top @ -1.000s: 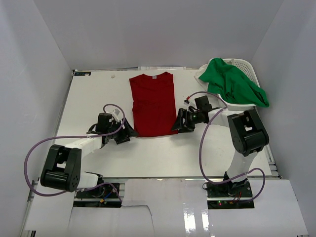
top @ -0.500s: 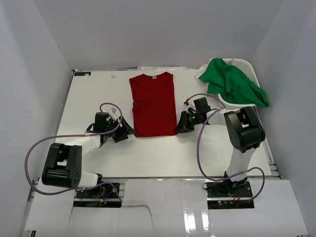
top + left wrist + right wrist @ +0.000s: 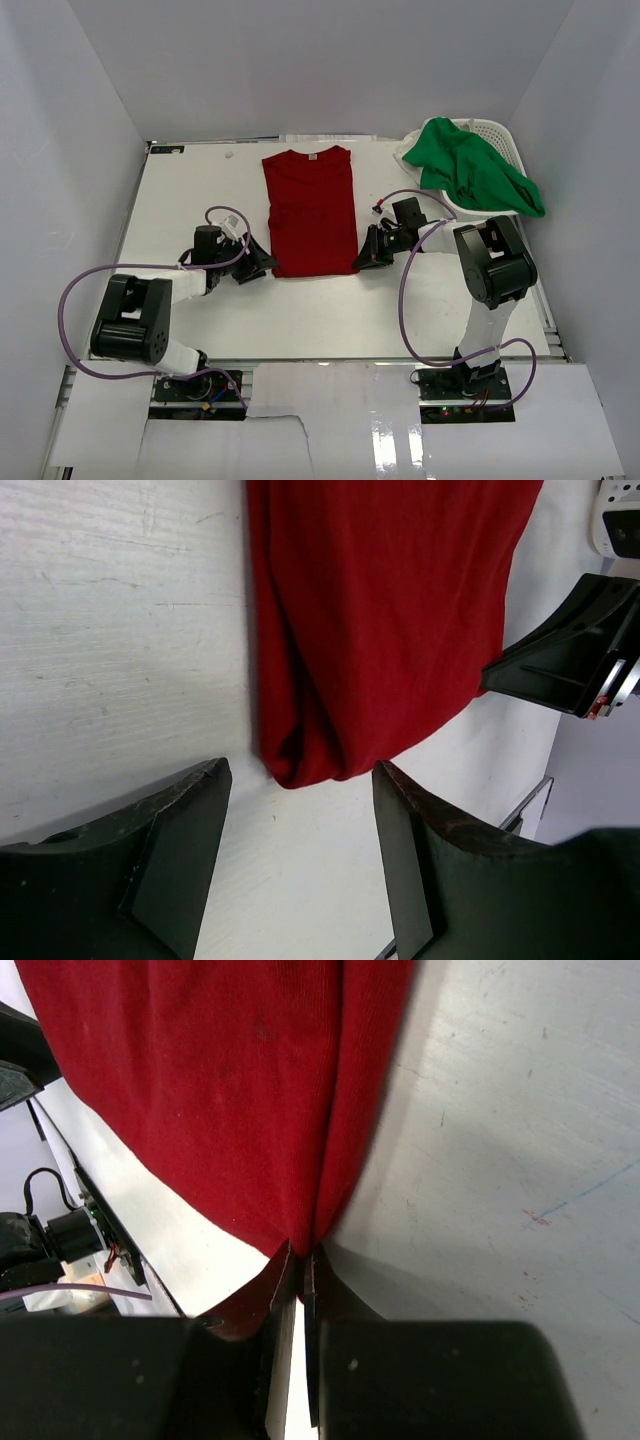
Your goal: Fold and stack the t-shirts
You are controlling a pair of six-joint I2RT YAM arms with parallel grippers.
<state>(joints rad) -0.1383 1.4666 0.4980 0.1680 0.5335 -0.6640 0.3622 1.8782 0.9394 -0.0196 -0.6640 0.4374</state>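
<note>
Top external — red t-shirt [image 3: 310, 210], flat

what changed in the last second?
Left gripper edged forward, up to the near-left corner of the red shirt; jaws open, nothing gripped. Right gripper barely shifted; it is shut on the near-right corner. Red shirt, green shirt and basket stayed put.
</note>
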